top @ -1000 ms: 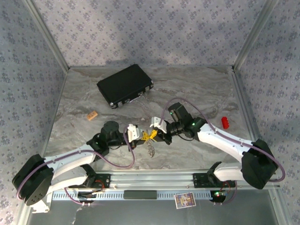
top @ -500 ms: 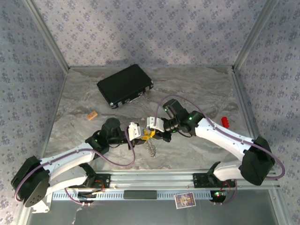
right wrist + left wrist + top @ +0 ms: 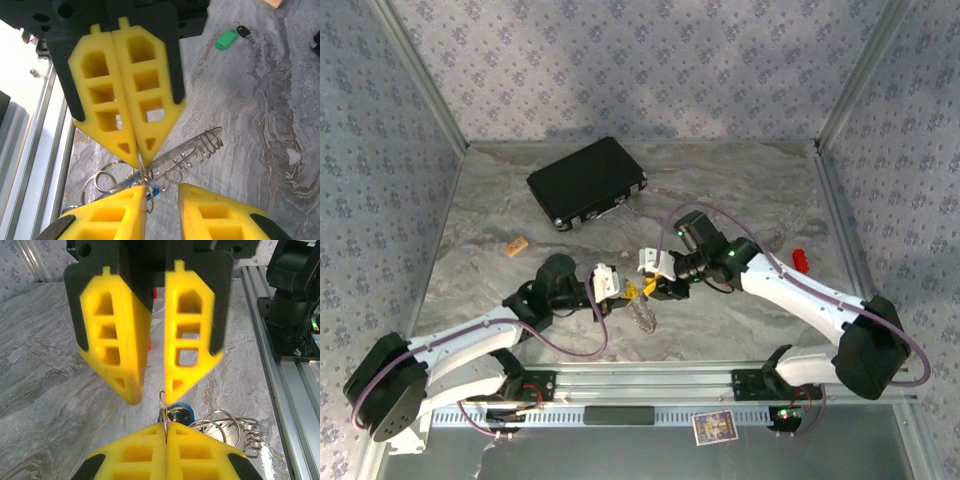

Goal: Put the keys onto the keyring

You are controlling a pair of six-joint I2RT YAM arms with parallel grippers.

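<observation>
**My two grippers meeting nose to nose over the keyring**

My left gripper [image 3: 165,429] is clenched. Its yellow fingers [image 3: 135,452] are pressed flat together, and a thin wire loop of the keyring [image 3: 642,316] is pinched upright between their tips. The rest of the keyring, several wire rings and a coiled piece, hangs in the air just below the tips.

My right gripper [image 3: 161,189] faces the left one tip to tip. It is released, with a clear gap between its fingers and nothing grasped. One of its fingers [image 3: 117,215] stands just beside the pinched loop; I cannot tell whether they touch.

The blue key [image 3: 181,412] sits among the rings, just under the pinched loop. I cannot tell whether it is threaded on. The green key [image 3: 226,39] lies on the table, well apart from the keyring. A black case [image 3: 588,182] lies farther back on the table.
</observation>
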